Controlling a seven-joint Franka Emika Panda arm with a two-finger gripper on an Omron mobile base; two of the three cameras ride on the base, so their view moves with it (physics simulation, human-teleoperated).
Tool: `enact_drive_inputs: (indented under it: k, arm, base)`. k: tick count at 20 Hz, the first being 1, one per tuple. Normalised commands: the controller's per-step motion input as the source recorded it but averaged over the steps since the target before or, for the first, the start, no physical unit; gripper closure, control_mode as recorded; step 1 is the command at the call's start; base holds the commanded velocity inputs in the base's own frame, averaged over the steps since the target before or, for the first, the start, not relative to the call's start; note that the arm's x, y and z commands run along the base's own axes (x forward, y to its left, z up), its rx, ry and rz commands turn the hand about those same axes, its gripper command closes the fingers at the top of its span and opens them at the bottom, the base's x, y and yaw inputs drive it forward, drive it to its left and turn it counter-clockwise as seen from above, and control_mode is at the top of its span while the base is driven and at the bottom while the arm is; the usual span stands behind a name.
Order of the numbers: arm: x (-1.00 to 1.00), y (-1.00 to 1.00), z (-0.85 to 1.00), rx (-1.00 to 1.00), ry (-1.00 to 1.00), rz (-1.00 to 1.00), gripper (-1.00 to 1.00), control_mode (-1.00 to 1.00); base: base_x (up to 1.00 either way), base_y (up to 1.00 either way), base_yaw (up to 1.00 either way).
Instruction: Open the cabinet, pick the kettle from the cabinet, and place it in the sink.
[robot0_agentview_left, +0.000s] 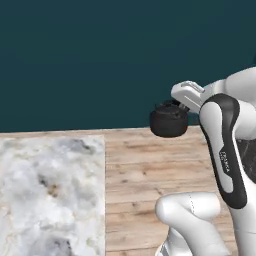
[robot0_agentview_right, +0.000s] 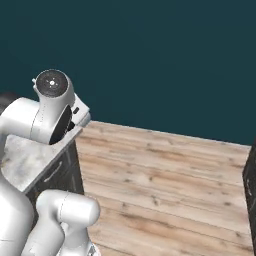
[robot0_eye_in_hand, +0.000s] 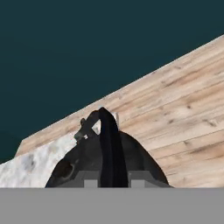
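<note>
One kettle (robot0_agentview_left: 169, 120) hung in the air in the left base view, squat, round and glossy black, just under the white hand of the arm and well above the wooden floor (robot0_agentview_left: 150, 170). The gripper (robot0_agentview_left: 175, 104) sat at the kettle's top, where the handle is. In the hand view the kettle (robot0_eye_in_hand: 87, 164) lay right at the bottom, its one arched black handle (robot0_eye_in_hand: 109, 148) running up between the spots where the fingertips belong. The claw appeared to be clamped on that handle, since the kettle rested on nothing else, though the fingertips themselves could not be made out clearly.

One marble counter (robot0_agentview_left: 50, 195) showed in the left base view, white with tan and grey blotches, filling the lower left; the kettle was off to its right, over the floor and not over the marble. In the hand view a strip of the same marble (robot0_eye_in_hand: 39, 164) lay beyond the kettle's left side. In the right base view one counter top (robot0_agentview_right: 25, 160) sat behind the arm at the left, over a dark cabinet front (robot0_agentview_right: 62, 175) below counter height. One dark teal wall (robot0_agentview_right: 150, 60) stood behind it all, meeting the plank floor (robot0_agentview_right: 165, 185) along a straight line.
</note>
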Motion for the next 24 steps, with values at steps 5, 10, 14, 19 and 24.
enact_drive_inputs:
  k: [5, 10, 14, 19, 24]
  arm:
    - [0.0, 0.0, 0.0, 0.0, 0.0, 0.0, 1.0, 1.0]
    - [0.0, 0.0, 0.0, 0.0, 0.0, 0.0, 1.0, 1.0]
    - [0.0, 0.0, 0.0, 0.0, 0.0, 0.0, 1.0, 1.0]
    - [0.0, 0.0, 0.0, 0.0, 0.0, 0.0, 1.0, 1.0]
    - [0.0, 0.0, 0.0, 0.0, 0.0, 0.0, 1.0, 1.0]
  base:
    - [-0.11, 0.0, 1.0]
    - [-0.1, 0.02, 1.0]
    - [-0.1, 0.05, 0.98]
    - [-0.05, 0.09, 0.92]
    - [0.0, 0.17, 0.75]
